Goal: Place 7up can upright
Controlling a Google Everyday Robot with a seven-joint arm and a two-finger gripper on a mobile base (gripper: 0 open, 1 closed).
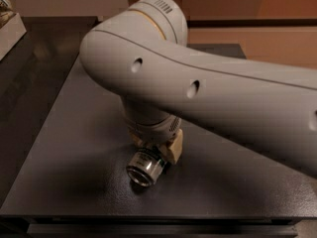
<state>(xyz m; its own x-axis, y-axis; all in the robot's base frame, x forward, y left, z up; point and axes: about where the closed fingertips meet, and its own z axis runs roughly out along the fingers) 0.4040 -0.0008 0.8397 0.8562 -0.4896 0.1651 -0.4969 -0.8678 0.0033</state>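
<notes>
Calling for slow, jerk-free travel of the big pale arm [213,98] above the dark bench [64,148]. Hanging the gripper [152,150] low over the bench, under the wrist. Closing the tan fingers around the 7up can [144,166], not yet gripping it. Finding it tilted, just below and in front of the fingers, aiming its shiny end toward the camera and down at the bench.

Judging the step in hand as turning the can on end. Probably doing it best by closing the fingers on it, rolling the wrist until bringing the can's axis vertical, lowering until seating the rim flat on the bench directly beneath the fingers, and only then spreading the fingers and lifting straight up, avoiding any sideways brush likely to topple a light can.

Hiding a good deal: blocking the bench behind the fingers with the arm, covering most of the gripper body and nearly all of the left finger, showing only the can's metal end and a strip of its green band.
</notes>
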